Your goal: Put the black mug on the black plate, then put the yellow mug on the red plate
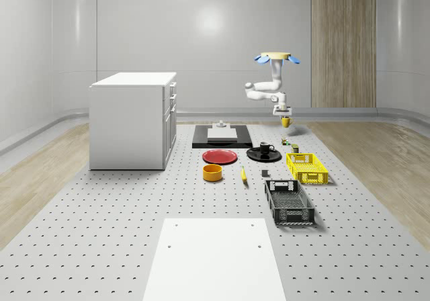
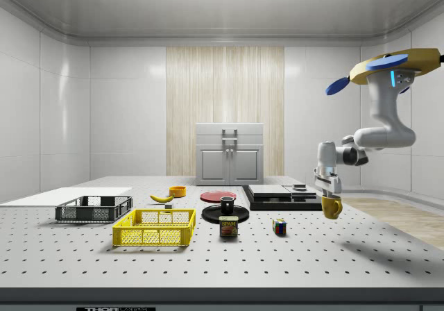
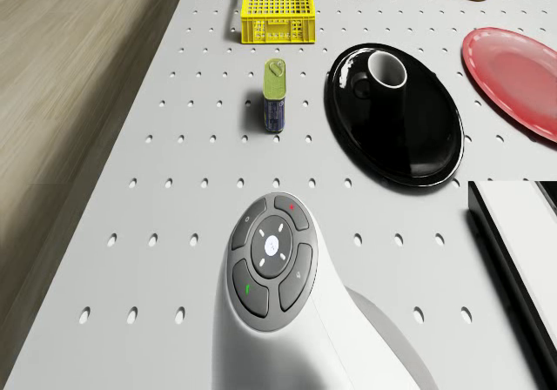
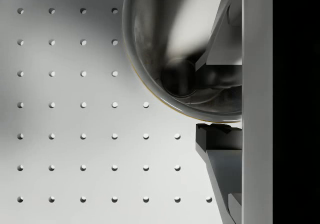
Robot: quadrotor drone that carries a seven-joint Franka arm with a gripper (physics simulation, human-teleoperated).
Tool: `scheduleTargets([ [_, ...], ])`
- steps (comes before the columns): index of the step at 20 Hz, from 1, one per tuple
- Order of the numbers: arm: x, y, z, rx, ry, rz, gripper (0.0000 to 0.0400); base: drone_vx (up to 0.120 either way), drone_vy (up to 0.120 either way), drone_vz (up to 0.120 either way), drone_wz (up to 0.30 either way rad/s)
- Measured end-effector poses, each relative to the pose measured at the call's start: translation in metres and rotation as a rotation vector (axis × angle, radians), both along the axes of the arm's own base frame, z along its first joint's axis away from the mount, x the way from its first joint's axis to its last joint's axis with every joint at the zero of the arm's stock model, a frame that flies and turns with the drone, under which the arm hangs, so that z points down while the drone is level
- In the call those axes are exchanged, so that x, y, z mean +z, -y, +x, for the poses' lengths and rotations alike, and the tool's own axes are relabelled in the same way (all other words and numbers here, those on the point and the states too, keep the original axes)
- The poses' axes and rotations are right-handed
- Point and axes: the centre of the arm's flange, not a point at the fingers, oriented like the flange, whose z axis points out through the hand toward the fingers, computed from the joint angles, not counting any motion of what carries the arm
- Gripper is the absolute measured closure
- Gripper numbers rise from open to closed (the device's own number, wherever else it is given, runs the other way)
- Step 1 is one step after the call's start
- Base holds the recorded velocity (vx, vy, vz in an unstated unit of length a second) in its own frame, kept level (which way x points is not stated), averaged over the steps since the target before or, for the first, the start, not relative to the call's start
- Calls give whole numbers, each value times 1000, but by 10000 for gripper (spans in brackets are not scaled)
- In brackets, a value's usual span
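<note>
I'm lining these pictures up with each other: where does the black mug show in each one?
Whole-scene view: black mug stands on the black plate, right of the red plate.
Side view: mug on the black plate, just behind the can.
Drone view: mug on the black plate.
Wrist view: not in it.
Shared landmark: the red plate beside the black one.

A flat tan drone (image 2: 395, 66) body is seen, fitted with blue rotor blades and a small cyan light. From it a glossy white arm (image 2: 385, 127) of rounded segments is hung, with dark grey joints. A round grey button pad is set on one link. The gripper (image 2: 327, 193) is white and grey.
</note>
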Motion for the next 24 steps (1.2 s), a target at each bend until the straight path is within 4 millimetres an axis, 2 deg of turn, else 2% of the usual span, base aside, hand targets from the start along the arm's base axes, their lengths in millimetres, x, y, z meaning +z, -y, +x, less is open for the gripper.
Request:
scheduleTargets([
  [2, -3, 0, 0, 0, 0, 0, 300, 100, -100, 100, 0],
  [9, -8, 0, 0, -91, 0, 0, 300, 0, 0, 0, -300],
  [24, -9, 0, 0, -496, -1, 1, 300, 0, 0, 0, -300],
])
